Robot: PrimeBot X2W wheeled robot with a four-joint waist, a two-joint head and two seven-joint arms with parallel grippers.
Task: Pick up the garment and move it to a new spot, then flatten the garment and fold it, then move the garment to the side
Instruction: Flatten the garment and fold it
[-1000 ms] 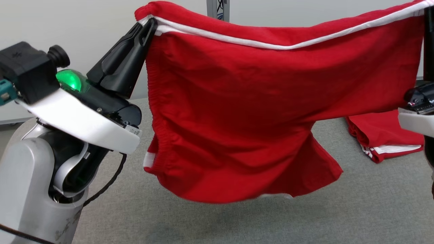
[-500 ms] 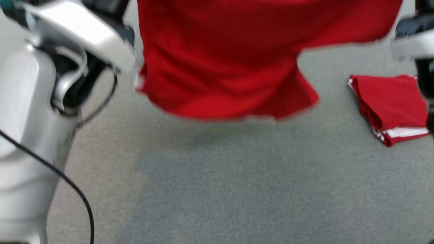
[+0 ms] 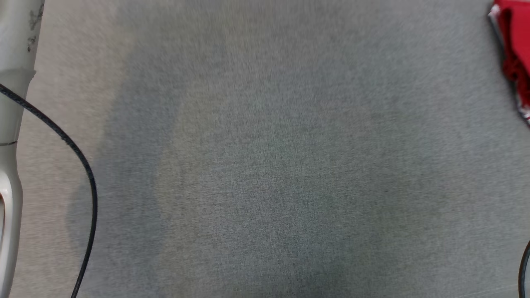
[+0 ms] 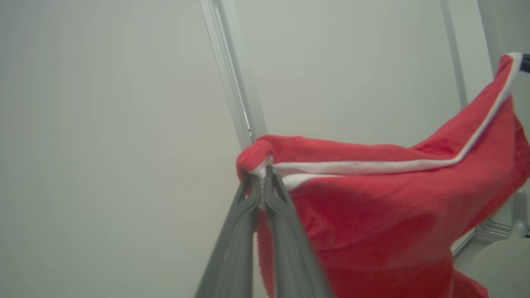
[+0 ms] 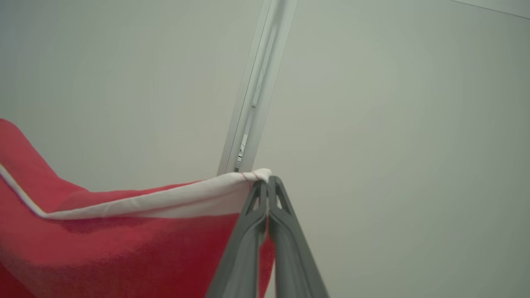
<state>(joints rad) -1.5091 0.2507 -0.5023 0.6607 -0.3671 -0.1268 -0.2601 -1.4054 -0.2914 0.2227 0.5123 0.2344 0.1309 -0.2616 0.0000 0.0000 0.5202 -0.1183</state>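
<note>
we find the left pincer [image 4: 263, 179] clamped shut on one white-trimmed corner of the red garment [image 4: 372, 215], and the right pincer [image 5: 268, 182] clamped on the opposite corner. the cloth sags between the two pincers and hangs below their tips, held in the air. we judge the carry to a new spot is in hand. the next move calls for lowering both pincers together onto the grey surface [image 3: 265, 165], edge kept taut, well apart from the second red cloth [image 3: 511, 45].

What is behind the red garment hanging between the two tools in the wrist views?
Behind the red garment, pinched by the left tool and right tool, stand a pale wall and a metal post. The cloth hides the post's lower part.
</note>
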